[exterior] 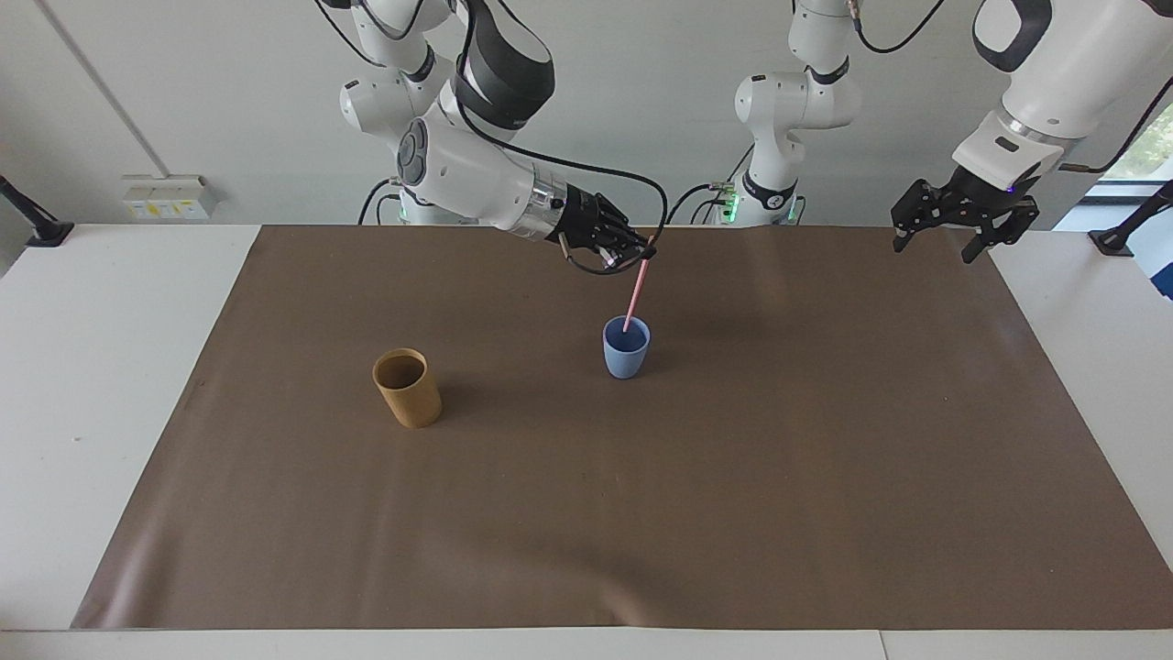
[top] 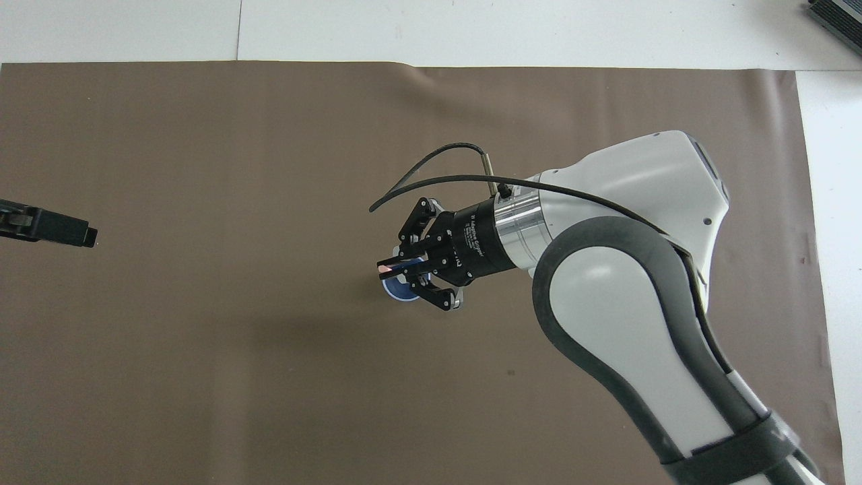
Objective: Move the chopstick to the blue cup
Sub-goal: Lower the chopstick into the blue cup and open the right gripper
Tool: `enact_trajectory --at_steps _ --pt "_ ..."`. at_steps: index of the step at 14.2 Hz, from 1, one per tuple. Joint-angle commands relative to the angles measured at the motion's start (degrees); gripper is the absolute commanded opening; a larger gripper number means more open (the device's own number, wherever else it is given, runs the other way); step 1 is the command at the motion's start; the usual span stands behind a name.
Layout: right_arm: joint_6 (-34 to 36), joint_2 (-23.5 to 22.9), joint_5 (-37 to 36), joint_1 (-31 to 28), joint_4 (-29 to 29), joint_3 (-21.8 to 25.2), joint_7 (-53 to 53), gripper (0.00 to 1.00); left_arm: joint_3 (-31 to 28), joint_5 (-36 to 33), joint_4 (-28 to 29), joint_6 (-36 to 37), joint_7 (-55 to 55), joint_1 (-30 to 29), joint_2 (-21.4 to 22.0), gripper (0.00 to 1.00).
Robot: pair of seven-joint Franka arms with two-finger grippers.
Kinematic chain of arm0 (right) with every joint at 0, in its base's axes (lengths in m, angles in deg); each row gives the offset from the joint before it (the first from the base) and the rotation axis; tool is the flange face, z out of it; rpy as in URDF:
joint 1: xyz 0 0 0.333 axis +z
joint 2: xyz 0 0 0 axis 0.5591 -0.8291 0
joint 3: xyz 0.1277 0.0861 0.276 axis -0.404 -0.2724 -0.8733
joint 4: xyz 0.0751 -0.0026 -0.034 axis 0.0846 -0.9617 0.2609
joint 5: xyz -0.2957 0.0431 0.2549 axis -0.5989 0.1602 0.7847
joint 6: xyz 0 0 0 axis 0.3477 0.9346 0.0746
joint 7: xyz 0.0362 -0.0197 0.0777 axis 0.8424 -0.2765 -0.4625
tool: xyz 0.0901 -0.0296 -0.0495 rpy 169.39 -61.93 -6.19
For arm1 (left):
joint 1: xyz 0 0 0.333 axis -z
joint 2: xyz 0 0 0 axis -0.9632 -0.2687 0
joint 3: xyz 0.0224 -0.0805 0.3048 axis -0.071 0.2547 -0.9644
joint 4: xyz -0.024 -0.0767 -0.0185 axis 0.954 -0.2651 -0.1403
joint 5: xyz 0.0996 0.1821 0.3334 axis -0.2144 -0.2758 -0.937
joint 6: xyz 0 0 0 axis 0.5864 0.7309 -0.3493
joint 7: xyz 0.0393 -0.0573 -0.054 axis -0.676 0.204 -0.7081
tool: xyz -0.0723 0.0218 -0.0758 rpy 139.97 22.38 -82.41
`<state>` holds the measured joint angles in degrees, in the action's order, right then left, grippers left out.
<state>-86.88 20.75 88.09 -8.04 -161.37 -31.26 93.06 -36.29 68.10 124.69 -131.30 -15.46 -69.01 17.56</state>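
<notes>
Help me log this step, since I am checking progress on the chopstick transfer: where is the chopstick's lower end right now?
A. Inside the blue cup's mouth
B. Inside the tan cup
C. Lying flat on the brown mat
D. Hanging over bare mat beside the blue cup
A: in the facing view the chopstick slants down from the right gripper, shut on its top, and its lower end dips inside the rim of the blue cup.
</notes>
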Motion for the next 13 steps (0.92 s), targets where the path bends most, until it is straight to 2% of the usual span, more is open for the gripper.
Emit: enact_trajectory --at_steps 1,3,4,5,6,9,13 --pt "-3.80 0.06 1.63 1.28 -2.94 0.21 -3.69 0.00 0.12 -0.49 1.38 0.26 0.30 0.04 1.20 1.00" --pt "-5.40 -0.03 1.63 1.64 -4.00 0.21 -4.22 0.00 0.12 -0.49 1.38 0.25 0.30 0.04 1.20 1.00" --pt "-5.49 0.06 1.54 1.64 -4.35 0.21 -6.05 0.19 0.12 -0.49 1.38 0.25 0.30 0.04 1.20 1.00" --pt "-5.49 0.23 1.54 1.64 -4.79 0.21 -7.46 0.56 0.12 -0.49 1.38 0.25 0.30 0.04 1.20 1.00" --pt "-5.49 0.23 0.67 1.73 -4.79 0.21 -7.48 1.00 0.12 -0.49 1.38 0.25 0.30 0.04 1.20 1.00" --pt "-5.40 0.06 -0.38 2.26 -4.00 0.21 -7.91 1.00 0.12 -0.49 1.38 0.17 0.30 0.04 1.20 1.00" --pt "-1.20 2.24 -12.04 2.35 -1.02 0.21 -7.74 1.00 0.12 -0.49 1.38 0.17 0.30 0.04 1.20 1.00"
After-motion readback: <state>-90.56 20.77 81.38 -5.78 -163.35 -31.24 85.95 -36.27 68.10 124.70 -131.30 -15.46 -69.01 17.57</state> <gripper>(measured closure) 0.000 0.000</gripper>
